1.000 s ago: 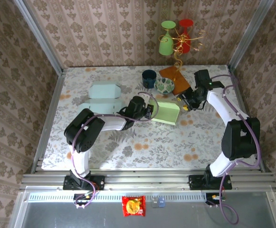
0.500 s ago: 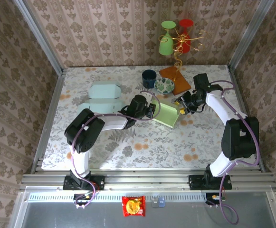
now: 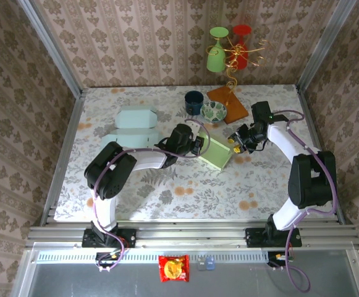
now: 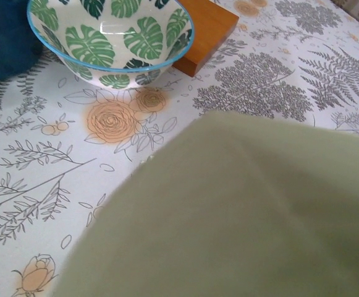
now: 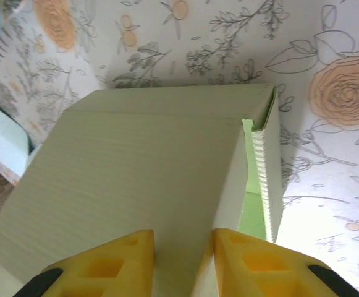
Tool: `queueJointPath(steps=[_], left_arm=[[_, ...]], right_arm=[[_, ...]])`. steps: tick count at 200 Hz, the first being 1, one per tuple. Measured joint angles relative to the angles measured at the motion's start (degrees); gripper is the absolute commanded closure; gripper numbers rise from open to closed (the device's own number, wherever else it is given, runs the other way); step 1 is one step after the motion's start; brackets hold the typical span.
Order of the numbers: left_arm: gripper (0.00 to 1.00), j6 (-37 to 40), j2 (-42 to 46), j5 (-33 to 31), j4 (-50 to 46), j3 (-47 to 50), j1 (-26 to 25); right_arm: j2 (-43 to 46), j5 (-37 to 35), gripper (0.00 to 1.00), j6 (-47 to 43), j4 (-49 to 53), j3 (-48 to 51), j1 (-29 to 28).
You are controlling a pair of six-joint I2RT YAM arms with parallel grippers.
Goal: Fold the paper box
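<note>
Top external view: the pale green paper box (image 3: 216, 153) lies on the floral table (image 3: 167, 192) just right of the frame's centre, between the two grippers. Its flat panel is tilted, with the high edge toward the upper left and the low edge toward the lower right. It looks nearly square there, so its long axis is hard to judge.

In the right wrist view the paper box (image 5: 136, 167) runs from lower left to upper right. Its open end faces right, showing a corrugated cut edge and a brighter green inside. The right gripper (image 5: 182, 238) sits at the bottom edge of that frame, its yellow fingertips (image 5: 130, 257) closing on a folded wall of the box. From above, the right gripper (image 3: 236, 141) meets the box's right side.

The left gripper (image 3: 196, 145) touches the box's left edge, but its fingers are hidden, so whether it is clamped or spread cannot be told. In the left wrist view the box (image 4: 241, 216) is a blurred green sheet across the lower right.

Above the box stand a leaf-patterned bowl (image 3: 214, 111), a dark blue cup (image 3: 194, 102) to its left and a wooden block (image 3: 228, 102) to its right. The bowl looks empty, but what the cup holds cannot be made out. A pale blue box lies open at the left.
</note>
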State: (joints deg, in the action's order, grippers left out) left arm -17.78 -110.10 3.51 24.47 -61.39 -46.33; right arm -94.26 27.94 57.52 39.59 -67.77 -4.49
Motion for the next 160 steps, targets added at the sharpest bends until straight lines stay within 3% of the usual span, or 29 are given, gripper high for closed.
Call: queueJointPath(steps=[92,116,160], left_arm=[[0.71,-2.43,0.39,4.44,-0.76,3.72,-0.79],[0.58,-3.82,3.10,5.31,-0.48,6.56,-0.98],[0.45,-7.06,9.51,6.23,-0.52,13.42,-2.05]], right_arm=[[2.29,-3.56,0.75,-2.49,-5.07,8.26,-1.07],[2.51,-4.44,0.75,-2.73,-5.64,8.31,-1.68],[2.73,-5.75,0.75,-3.58,-5.90,8.31,-2.12]])
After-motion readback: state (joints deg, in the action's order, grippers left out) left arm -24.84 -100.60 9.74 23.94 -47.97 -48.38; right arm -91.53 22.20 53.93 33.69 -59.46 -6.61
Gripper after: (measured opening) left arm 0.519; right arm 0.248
